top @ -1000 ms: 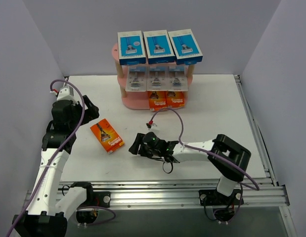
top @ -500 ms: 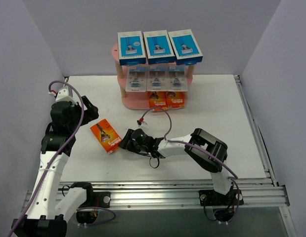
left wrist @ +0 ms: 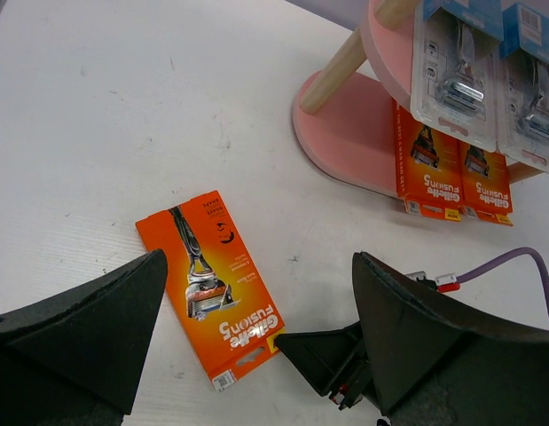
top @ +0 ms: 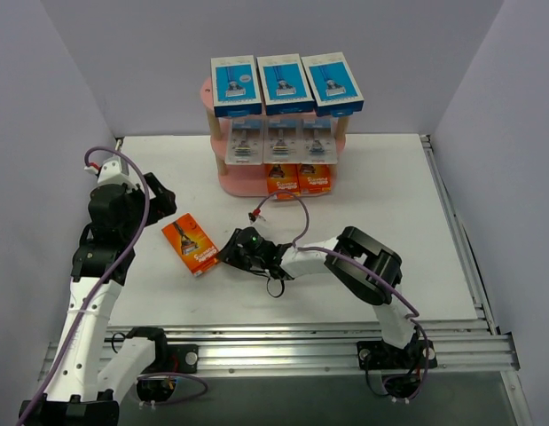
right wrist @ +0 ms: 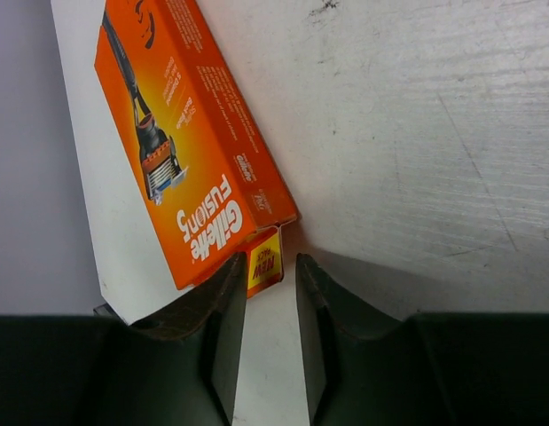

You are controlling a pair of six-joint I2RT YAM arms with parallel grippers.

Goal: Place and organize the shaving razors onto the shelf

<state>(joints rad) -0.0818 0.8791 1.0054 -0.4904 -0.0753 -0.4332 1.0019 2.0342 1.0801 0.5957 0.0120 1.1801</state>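
Observation:
One orange razor pack (top: pixel 192 246) lies flat on the table, left of centre. My right gripper (top: pixel 228 256) sits low at its near right corner. In the right wrist view the pack (right wrist: pixel 181 151) puts its yellow tab between my narrowly open fingers, with a gap left beside it, right gripper (right wrist: pixel 270 259). My left gripper (top: pixel 159 200) hangs wide open up and left of the pack (left wrist: pixel 212 284), holding nothing. The pink shelf (top: pixel 243 182) carries three blue boxes (top: pixel 283 84) on top, three clear blister packs (top: pixel 278 140) on the middle tier and two orange cards (top: pixel 298 179) at the bottom.
A purple cable (top: pixel 296 209) with a red plug loops over the right arm between pack and shelf. Grey walls close in the table on the left, back and right. An aluminium rail (top: pixel 327 351) runs along the near edge.
The right arm has slid left across the table up to the orange pack, and its jaws have narrowed around the pack's corner tab. The left arm has stayed about where it was.

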